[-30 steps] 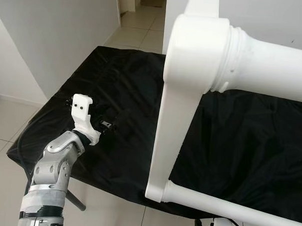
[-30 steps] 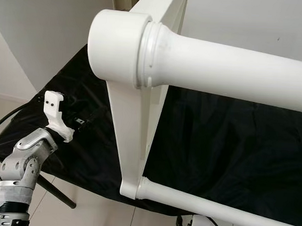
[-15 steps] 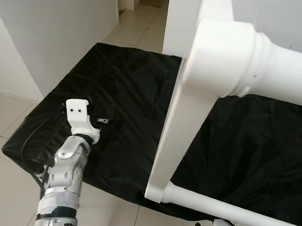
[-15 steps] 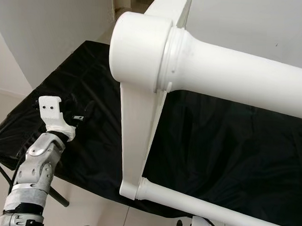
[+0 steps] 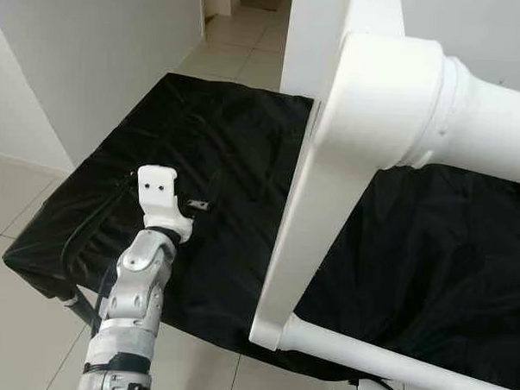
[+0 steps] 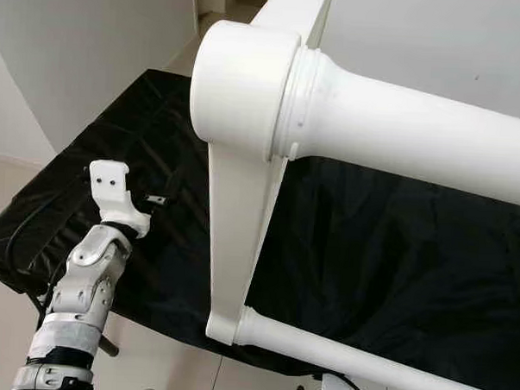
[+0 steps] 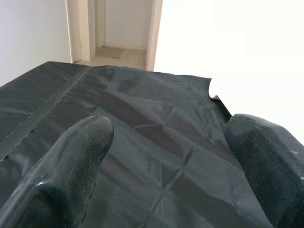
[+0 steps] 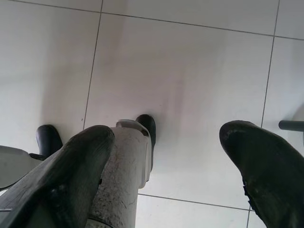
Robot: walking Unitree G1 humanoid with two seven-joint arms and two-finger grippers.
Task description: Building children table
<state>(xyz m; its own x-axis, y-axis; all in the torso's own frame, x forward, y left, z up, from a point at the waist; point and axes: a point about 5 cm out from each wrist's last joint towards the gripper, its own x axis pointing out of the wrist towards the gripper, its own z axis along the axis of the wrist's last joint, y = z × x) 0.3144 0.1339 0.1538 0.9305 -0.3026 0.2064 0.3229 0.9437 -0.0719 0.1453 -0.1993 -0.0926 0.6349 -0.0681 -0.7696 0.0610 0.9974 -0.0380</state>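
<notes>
- Two tools to report: my left tool [image 7: 166, 156] reaches out low over the black-draped tabletop [image 5: 219, 150], its fingers [image 7: 71, 156] spread wide with nothing between them and, as far as I can see, touching nothing.
- My right tool [image 8: 166, 161] hangs idle, pointing down at the tiled floor [image 8: 190, 71], fingers likewise wide apart and empty.
- Just beyond the left wrist, a small pale bit of hardware [image 5: 201, 204] belongs to the tool itself; too small for me to say what it is.
- The white table frame [image 5: 316, 206] stands on the tabletop to the right of my left arm, tipped so that one thick turned leg [image 6: 401, 132] juts toward the camera and a thinner rail [image 5: 382, 360] runs along the near edge.
- I judge the frame stiff, painted smooth and so rather slippery, bulky more than heavy, and awkward to swing.
- The fat leg looks too wide for these fingers; I would take the flat apron board near its corner, or the thin rail.
</notes>
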